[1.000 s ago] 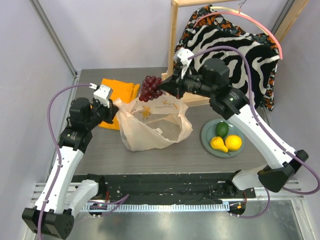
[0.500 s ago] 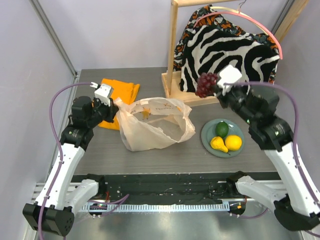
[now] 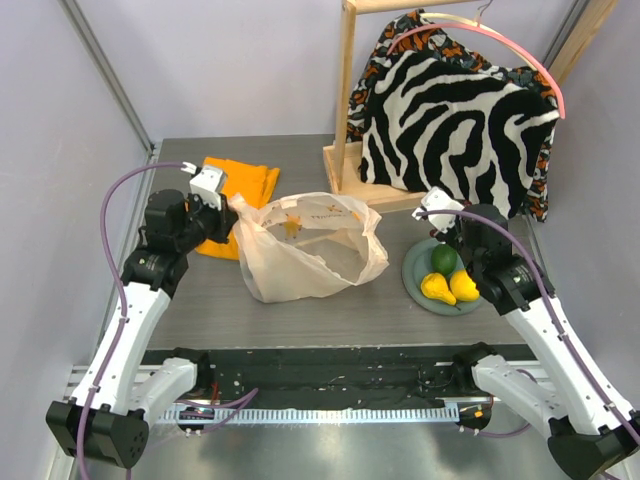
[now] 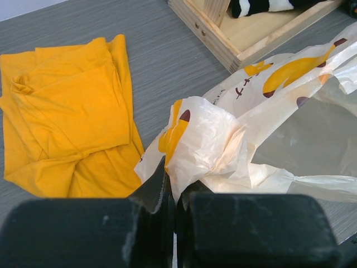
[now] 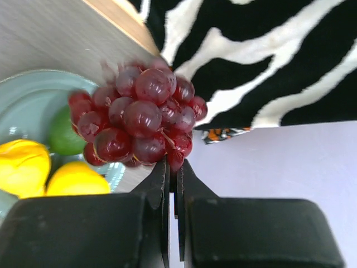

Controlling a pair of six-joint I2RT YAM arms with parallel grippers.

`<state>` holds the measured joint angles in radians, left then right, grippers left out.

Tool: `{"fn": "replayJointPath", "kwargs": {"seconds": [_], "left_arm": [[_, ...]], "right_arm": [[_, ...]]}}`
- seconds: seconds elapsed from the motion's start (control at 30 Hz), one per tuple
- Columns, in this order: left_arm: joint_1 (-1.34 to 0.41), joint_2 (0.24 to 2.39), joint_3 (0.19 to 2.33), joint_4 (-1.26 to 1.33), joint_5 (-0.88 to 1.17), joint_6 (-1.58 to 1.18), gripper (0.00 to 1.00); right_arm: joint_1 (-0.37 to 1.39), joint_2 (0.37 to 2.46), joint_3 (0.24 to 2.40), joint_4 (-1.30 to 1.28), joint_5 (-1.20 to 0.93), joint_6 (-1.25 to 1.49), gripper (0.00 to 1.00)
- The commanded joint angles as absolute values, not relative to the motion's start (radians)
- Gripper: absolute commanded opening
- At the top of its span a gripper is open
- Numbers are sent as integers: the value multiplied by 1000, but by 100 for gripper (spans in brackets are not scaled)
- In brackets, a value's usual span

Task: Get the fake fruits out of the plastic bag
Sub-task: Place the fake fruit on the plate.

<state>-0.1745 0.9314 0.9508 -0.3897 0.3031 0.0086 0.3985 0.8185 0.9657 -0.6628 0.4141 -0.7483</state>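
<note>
The plastic bag (image 3: 310, 250) stands open mid-table, crinkly and translucent with orange marks. My left gripper (image 3: 224, 214) is shut on its left rim, and the left wrist view shows the jaws (image 4: 174, 187) pinching bunched plastic (image 4: 206, 134). My right gripper (image 3: 440, 238) hangs over the grey-green plate (image 3: 410, 272), shut on the stem of the dark red grapes (image 5: 139, 120). The top view hides the grapes under the wrist. The green avocado (image 3: 444, 260), yellow pear (image 3: 435, 288) and yellow lemon (image 3: 465, 285) lie on the plate. The maroon round fruit is not in view.
A folded orange cloth (image 3: 238, 190) lies behind the left gripper. A wooden rack (image 3: 346, 90) with a zebra-patterned garment (image 3: 450, 120) stands at the back right, close behind the plate.
My right arm has swung from above the bag's far rim rightward and down to just over the plate, carrying the grapes. The left gripper still holds the bag's rim.
</note>
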Motion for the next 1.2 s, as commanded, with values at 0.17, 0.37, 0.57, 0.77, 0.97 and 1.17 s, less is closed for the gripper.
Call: {"fn": "replayJointPath", "kwargs": {"seconds": [0.17,0.37,0.57,0.77,0.97,1.17], "left_arm": [[-170,890,956,-353,307,6,0],[-170,867,940,-359,304,6,0],[-170,850,920,-362,301,6,0],[-170,841,919,-371,296,-11,0],[-161,833,905,-368,298,-11,0],[-160,833,896,-364,302,-14,0]], "right_arm": [[293,865,911,-466,509,-861,1],[140,962,914,-449,433,-862,1],[43,1043,888,-437,345,-867,1],[41,1104,853,-431,325,-842,1],[41,1127,847,-482,293,-831,1],[43,1164,838,-543,282,-827,1]]}}
